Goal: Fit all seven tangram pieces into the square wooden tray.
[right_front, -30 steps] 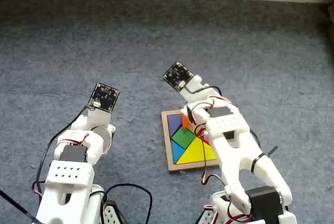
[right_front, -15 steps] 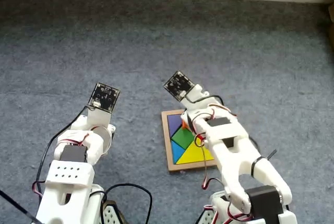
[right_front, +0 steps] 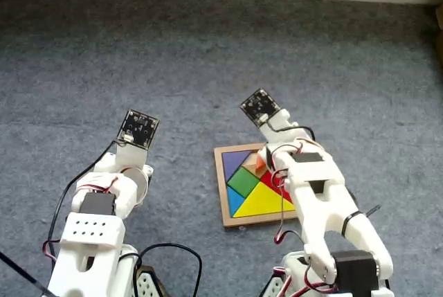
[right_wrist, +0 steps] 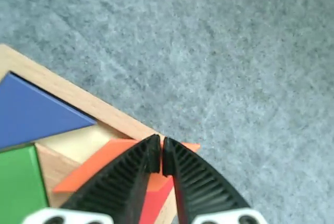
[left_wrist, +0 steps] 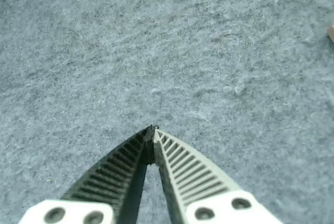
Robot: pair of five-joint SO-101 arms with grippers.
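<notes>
Ribbed dark fingers [right_wrist: 130, 179] of my right gripper [right_wrist: 160, 157] were closed on a flat orange piece [right_wrist: 99, 164] at the rim of the square wooden tray [right_wrist: 62, 96], which lay on nubby grey carpet [right_front: 173, 55]. Inside I saw a blue triangle [right_wrist: 31, 112], a green piece [right_front: 242, 181], a yellow triangle [right_front: 263, 200] and a patch of bare wood [right_wrist: 83, 143] beside the orange. My left gripper [left_wrist: 153, 136] was pinched together too, empty, above the carpet well apart from the tray

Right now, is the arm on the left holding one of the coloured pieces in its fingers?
No, the left arm's fingers are pressed together with nothing between them, above bare grey carpet.
</notes>
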